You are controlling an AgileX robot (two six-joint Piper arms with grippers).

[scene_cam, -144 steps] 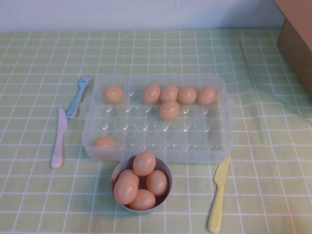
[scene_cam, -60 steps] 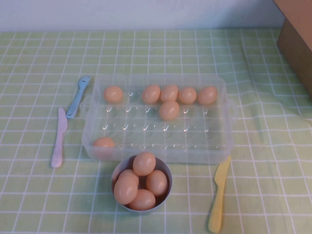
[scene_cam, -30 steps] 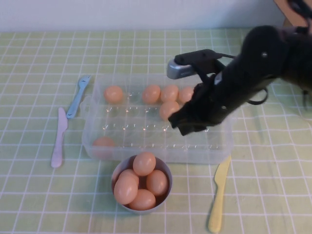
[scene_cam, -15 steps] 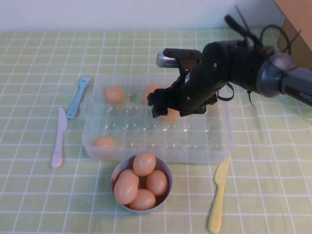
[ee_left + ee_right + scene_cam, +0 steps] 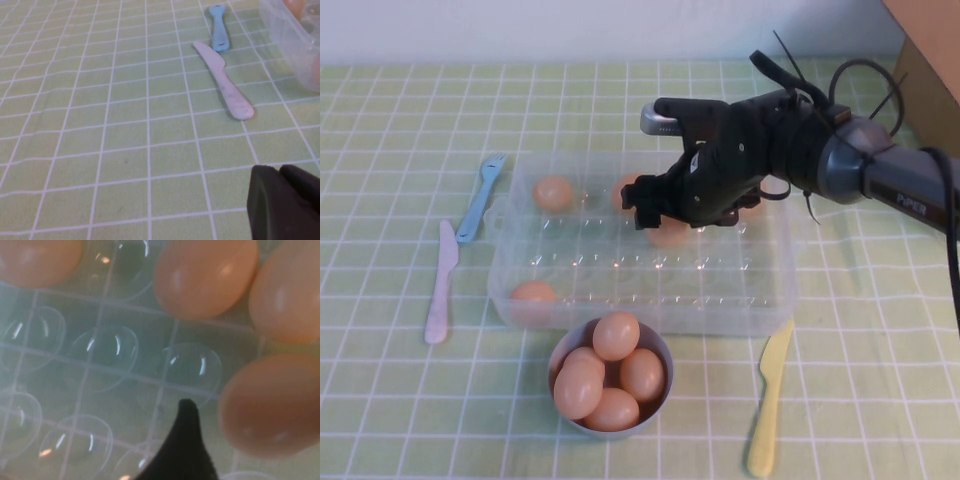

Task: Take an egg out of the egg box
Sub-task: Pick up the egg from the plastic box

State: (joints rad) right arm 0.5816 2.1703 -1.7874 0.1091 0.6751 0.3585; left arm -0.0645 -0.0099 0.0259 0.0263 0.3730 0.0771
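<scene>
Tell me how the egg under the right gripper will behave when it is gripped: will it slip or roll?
The egg looks smooth and rounded, so it may slip between the fingers of the open right gripper. It sits in a shallow dimple of the egg box, so a nudge could roll it. The left gripper hangs apart above the tablecloth.

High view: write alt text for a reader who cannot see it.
The right pincer, open, hangs over the far egg row of the clear egg box on a green checked cloth. A grey bowl of eggs sits in front, with plastic cutlery on both sides; the left pincer is out of this view.
</scene>
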